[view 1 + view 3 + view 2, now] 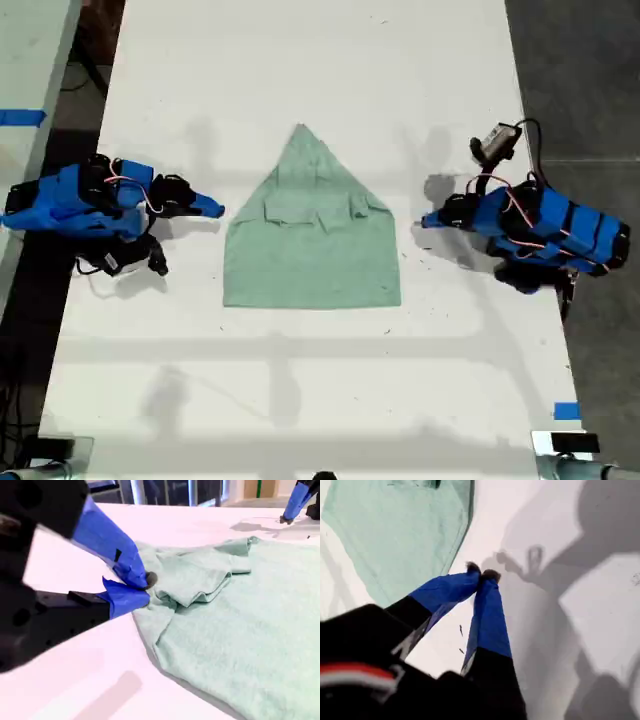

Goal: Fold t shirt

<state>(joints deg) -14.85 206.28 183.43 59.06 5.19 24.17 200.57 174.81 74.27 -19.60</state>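
My first gripper (481, 572) is closed: its two blue-taped fingers meet at their dark tips and nothing is between them. It hangs above bare white counter (300, 380), near the t shirt (395, 530) but clear of its edge. In the exterior view this gripper (428, 220) belongs to the arm at the exterior view's right.

My second gripper (145, 587) also has its jaws drawn together, with the blue tips right at the border of the t shirt (240, 630), next to a bunched fold. No fabric is seen clamped between them. In the exterior view it (215, 210) is at the exterior view's left, with its tip just beside the garment.

The t shirt (310, 250) lies flat at mid-counter between the two arms. It is pale mint-green, soft and finely knit. The upper part is folded into a point and the lower part is a plain rectangle with a straight hem. Turned-in layers form a raised band across the middle.

Both arms are blue with black joints and carry loose red and white wires. A small camera module (497, 140) sits above the arm at the exterior view's right. The counter is smooth and matte, and carries grey shadows of the arms. A strip of blue tape (566, 411) lies near the counter's edge at the exterior view's lower right.
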